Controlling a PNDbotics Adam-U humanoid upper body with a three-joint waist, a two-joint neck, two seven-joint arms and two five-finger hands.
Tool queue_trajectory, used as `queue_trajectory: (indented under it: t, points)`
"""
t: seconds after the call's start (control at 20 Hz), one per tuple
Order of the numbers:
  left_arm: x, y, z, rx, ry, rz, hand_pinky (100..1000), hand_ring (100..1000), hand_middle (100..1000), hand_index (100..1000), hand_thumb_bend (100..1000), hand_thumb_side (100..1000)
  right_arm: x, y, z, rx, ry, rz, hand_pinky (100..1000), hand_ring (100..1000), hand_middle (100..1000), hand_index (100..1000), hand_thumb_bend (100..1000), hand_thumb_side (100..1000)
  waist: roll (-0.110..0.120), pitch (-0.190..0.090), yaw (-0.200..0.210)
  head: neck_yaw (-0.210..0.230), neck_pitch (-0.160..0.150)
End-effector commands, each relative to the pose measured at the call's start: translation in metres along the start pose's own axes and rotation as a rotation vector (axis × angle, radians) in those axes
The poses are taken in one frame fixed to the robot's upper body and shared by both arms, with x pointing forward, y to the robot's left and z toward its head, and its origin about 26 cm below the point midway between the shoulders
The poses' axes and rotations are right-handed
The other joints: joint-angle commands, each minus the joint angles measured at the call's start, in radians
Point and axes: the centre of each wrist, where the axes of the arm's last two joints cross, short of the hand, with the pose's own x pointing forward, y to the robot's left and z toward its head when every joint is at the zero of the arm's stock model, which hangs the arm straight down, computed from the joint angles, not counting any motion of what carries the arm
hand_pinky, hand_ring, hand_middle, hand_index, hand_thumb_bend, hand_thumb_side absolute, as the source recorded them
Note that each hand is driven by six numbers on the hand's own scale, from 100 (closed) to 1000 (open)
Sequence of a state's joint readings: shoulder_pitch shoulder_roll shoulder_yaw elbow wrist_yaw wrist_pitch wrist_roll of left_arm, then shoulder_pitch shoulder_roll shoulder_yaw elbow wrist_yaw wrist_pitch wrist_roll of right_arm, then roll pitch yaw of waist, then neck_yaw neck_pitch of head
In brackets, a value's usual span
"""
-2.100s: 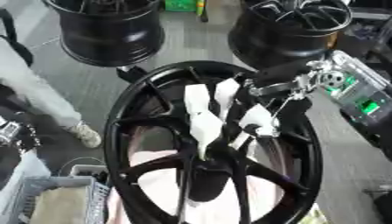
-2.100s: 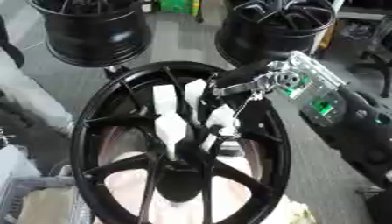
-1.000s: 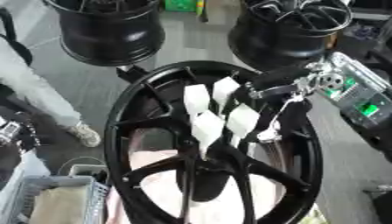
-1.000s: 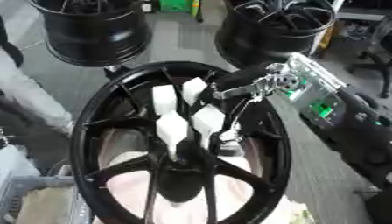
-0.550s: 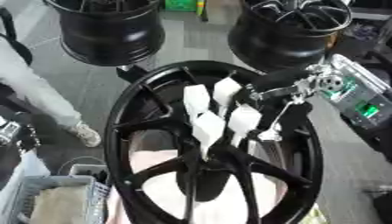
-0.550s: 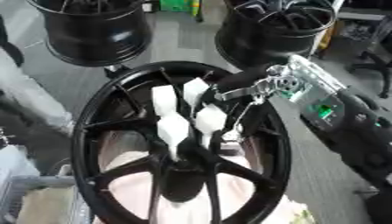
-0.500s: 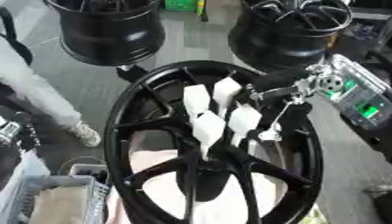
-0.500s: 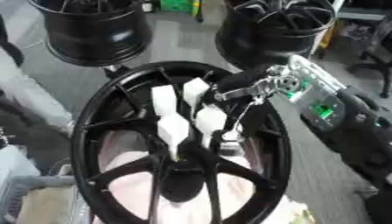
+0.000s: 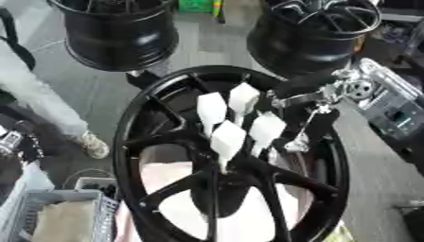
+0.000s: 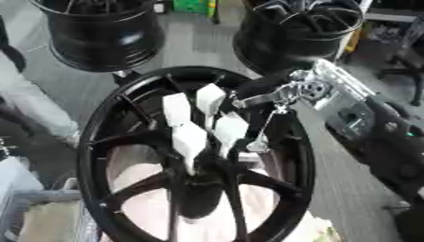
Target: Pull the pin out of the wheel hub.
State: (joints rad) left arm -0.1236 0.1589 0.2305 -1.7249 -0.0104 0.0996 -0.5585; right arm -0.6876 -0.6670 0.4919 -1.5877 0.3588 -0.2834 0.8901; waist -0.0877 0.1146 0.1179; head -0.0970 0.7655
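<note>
Right hand (image 9: 311,99) reaches over black wheel hub (image 9: 165,142) by four white pins (image 9: 228,138); finger state unclear, no readable writing.

- A large glossy black multi-spoke alloy wheel hub (image 9: 149,142) fills the middle of the view, face up and slightly tilted, its spokes meeting at a dark centre.
- Four white block-topped pins (image 9: 228,138) stand upright in a tight cluster just above the wheel hub's centre, each narrowing to a thin stem that points down toward the spokes.
</note>
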Motion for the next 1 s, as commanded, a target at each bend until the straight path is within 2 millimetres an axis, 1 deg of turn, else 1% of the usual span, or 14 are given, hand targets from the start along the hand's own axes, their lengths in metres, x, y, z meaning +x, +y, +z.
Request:
queue_trajectory:
  t: [0.05, 0.1, 0.35, 0.7, 0.85, 1.0]
  points:
    - [0.01, 0.004, -0.002, -0.004, -0.018, -0.035, 699, 714, 655, 761, 100, 856, -0.004, -0.012, 0.015, -0.01, 0.02, 0.023, 434, 499, 541, 699, 100, 195, 0.004, -0.01, 0.001, 0.001, 0.005]
    - [0.01, 0.004, -0.002, -0.004, -0.018, -0.035, 699, 714, 655, 761, 100, 856, -0.004, -0.014, 0.015, -0.018, 0.019, 0.022, 411, 479, 502, 667, 100, 194, 0.004, -0.01, 0.001, 0.001, 0.005]
    - [0.01, 0.004, -0.001, -0.003, -0.016, -0.035, 700, 714, 655, 761, 100, 856, 0.002, -0.03, 0.022, -0.071, 0.015, 0.052, 348, 421, 421, 570, 100, 189, 0.003, -0.011, -0.002, 0.002, 0.005]
    - [0.009, 0.005, -0.001, -0.002, -0.013, -0.037, 700, 713, 655, 761, 100, 856, 0.011, -0.055, 0.041, -0.148, 0.029, 0.081, 329, 404, 407, 555, 100, 194, 0.002, -0.013, -0.005, 0.005, 0.005]
    - [0.009, 0.005, 0.0, -0.002, -0.01, -0.038, 700, 713, 655, 761, 100, 856, 0.009, -0.069, 0.058, -0.213, 0.055, 0.068, 322, 398, 403, 552, 100, 194, -0.001, -0.015, -0.008, 0.008, 0.005]
    - [0.009, 0.006, 0.001, 0.001, -0.007, -0.042, 700, 713, 655, 761, 100, 856, 0.006, -0.077, 0.077, -0.269, 0.079, 0.05, 316, 392, 400, 549, 100, 191, -0.007, -0.015, -0.011, 0.012, 0.005]
